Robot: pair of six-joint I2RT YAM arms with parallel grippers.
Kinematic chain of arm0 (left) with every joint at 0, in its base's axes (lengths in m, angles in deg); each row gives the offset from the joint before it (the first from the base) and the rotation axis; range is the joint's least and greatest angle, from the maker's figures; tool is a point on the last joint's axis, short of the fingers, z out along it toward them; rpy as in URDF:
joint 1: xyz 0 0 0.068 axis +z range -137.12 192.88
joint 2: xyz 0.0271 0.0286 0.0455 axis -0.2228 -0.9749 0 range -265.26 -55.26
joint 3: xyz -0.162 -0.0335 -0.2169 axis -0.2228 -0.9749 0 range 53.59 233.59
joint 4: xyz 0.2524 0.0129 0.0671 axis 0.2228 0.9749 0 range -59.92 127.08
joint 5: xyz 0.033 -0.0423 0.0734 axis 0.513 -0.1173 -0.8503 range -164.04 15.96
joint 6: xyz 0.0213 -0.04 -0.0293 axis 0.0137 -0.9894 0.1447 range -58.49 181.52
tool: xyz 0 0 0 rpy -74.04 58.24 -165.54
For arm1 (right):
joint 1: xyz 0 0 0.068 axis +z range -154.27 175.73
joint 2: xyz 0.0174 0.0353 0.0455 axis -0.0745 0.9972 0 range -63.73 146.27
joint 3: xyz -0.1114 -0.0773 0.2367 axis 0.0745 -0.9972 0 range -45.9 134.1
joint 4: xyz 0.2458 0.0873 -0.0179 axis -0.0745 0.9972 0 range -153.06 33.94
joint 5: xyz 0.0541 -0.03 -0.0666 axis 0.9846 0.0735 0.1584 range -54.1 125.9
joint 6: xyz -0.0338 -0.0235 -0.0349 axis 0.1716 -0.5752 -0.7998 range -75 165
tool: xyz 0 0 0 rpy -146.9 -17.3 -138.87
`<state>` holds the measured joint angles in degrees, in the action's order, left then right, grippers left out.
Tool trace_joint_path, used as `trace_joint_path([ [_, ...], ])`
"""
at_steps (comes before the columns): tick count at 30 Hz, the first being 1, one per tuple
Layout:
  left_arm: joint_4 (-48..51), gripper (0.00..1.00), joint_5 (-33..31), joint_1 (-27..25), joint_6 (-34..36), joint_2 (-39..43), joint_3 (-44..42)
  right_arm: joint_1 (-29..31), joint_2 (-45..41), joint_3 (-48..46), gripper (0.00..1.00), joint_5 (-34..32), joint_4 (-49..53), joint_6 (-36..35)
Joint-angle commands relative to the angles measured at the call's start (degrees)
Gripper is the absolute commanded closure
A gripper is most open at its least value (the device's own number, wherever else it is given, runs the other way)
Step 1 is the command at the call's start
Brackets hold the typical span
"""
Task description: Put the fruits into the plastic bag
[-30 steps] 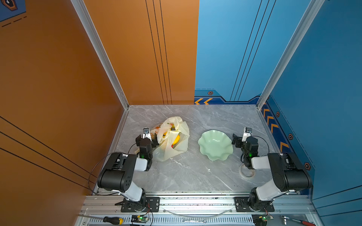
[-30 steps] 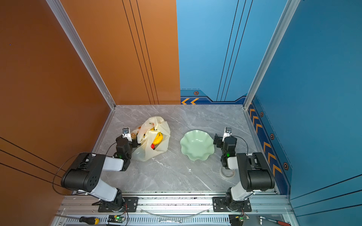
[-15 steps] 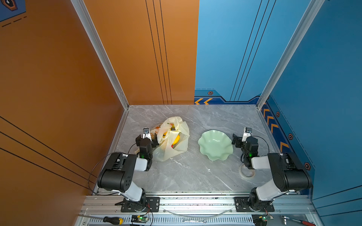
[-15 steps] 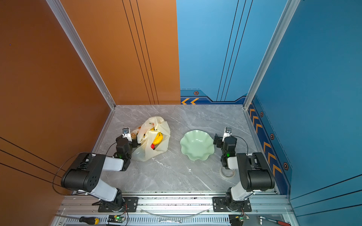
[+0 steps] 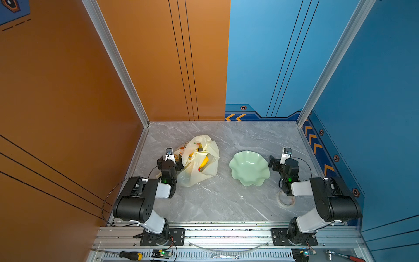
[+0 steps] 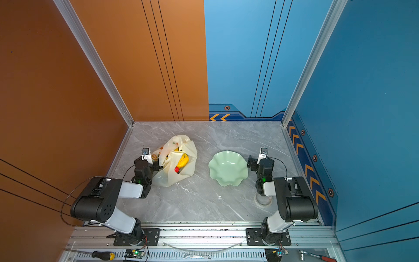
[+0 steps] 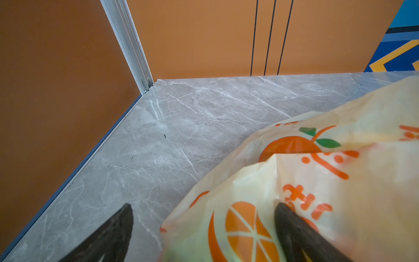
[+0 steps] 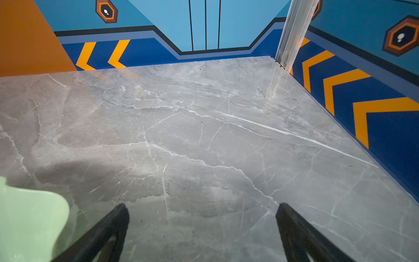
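Banana and a red fruit lie inside the bag, left of centre; no fruit lies loose. The left gripper gapes wide with bag film between its jaws, so it should probably back straight off to avoid snagging. Right of the bare dish, the right gripper is wide and empty.

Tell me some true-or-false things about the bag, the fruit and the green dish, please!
1. The green dish has no fruit in it. True.
2. A yellow banana shows inside the plastic bag. True.
3. The right hand is holding the dish. False: it is open beside the dish, holding nothing.
4. In both top views the bag lies right of the dish. False: it lies left of it, by the left hand.
5. The left hand is shut. False: its fingers are spread wide at the bag's edge.
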<state>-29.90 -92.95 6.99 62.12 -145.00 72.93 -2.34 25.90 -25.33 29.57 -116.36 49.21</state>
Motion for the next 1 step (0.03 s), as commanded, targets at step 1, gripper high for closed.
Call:
trace_joint_path([
  [1,2.4,0.03,-1.6,0.8,0.0,-0.4,0.6,0.0,-0.9,0.9,0.0,-1.3,0.9,-1.0],
])
